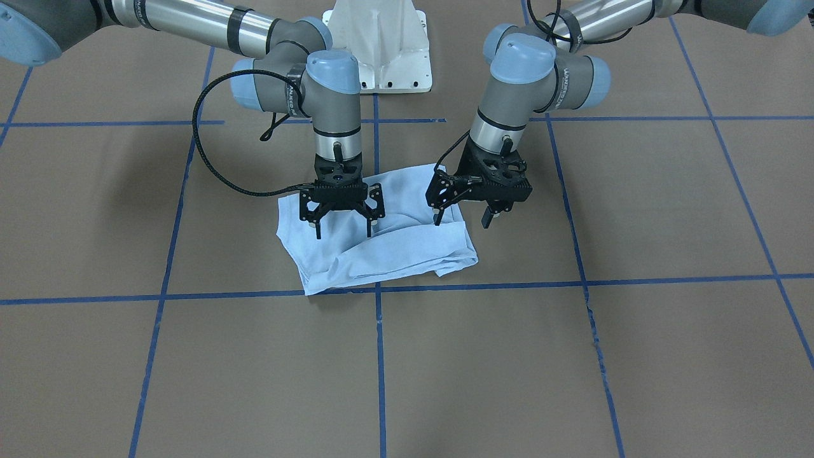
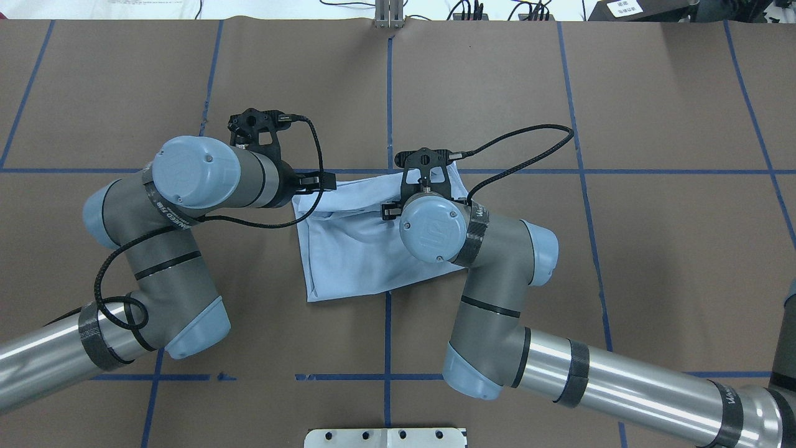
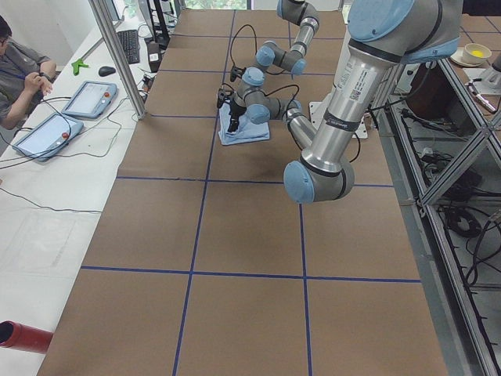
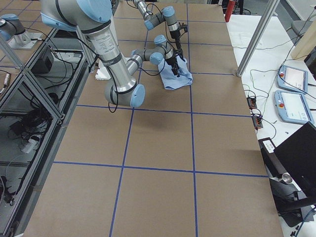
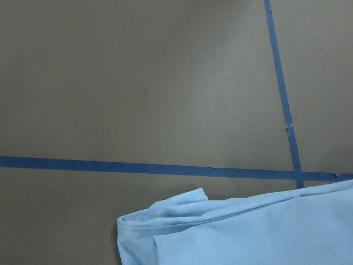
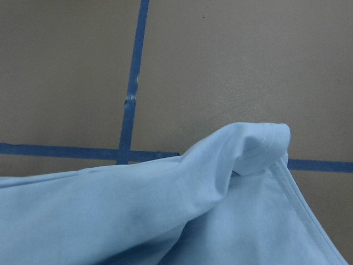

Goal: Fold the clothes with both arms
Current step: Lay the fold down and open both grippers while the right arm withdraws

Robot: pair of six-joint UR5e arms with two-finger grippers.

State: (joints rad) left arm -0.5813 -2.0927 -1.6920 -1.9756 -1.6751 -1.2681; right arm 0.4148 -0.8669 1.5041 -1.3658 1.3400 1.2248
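The light blue round joint cap (image 2: pixel 431 234) just above the right pincer (image 1: pixel 343 233) bears an embossed mark resembling "UR". A black band (image 1: pixel 562 79) on the wrist above the left pincer (image 1: pixel 462 222) carries white lettering, too curved to read whole. A white sticker (image 3: pixel 356 78) on the left arm's silver-grey tube (image 3: pixel 335 125), well apart from that pincer, is illegible.

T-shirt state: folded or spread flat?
Folded, loosely. The T-shirt lies with one side folded over, layers overlapping, with doubled edges visible in both wrist views.
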